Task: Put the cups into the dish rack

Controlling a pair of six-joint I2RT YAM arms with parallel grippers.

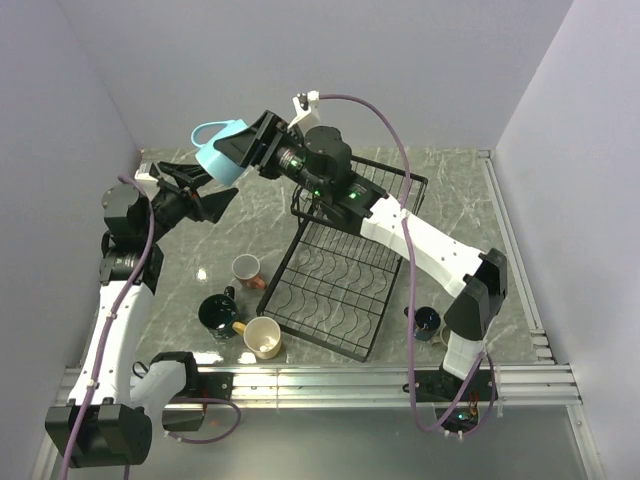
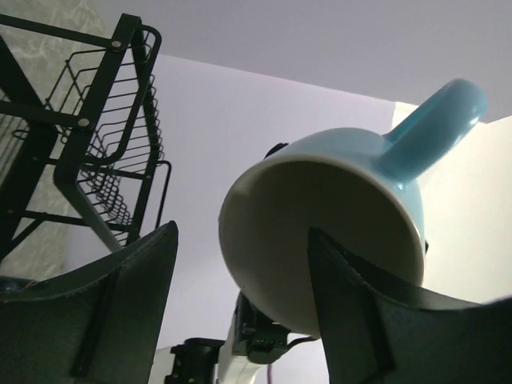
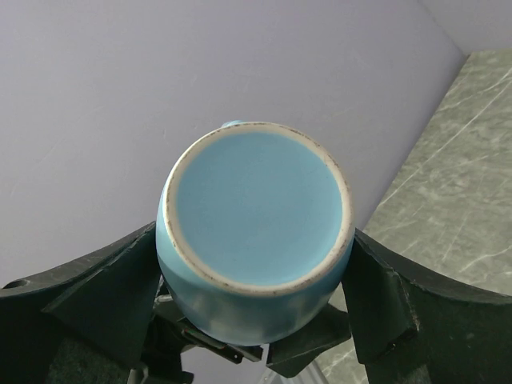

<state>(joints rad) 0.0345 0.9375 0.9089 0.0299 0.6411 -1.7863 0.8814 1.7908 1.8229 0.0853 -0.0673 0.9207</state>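
Note:
My right gripper (image 1: 240, 150) is shut on the light blue cup (image 1: 220, 152) and holds it tilted in the air, well above the table's far left. In the right wrist view the cup's base (image 3: 256, 204) faces the camera, squeezed between my two fingers (image 3: 112, 280). My left gripper (image 1: 214, 198) is open and empty just below the cup. Its wrist view looks into the cup's cream mouth (image 2: 320, 240), past the open fingers (image 2: 128, 296). The black wire dish rack (image 1: 335, 285) stands at mid-table with no cup in it. It also shows in the left wrist view (image 2: 96, 120).
A salmon pink cup (image 1: 247, 269), a dark teal cup (image 1: 217, 314) and a yellow-cream cup (image 1: 264, 337) stand left of the rack's tray. A navy cup (image 1: 426, 322) sits by the right arm's base. The beige-grey cup is mostly hidden by the right arm. Walls close in on three sides.

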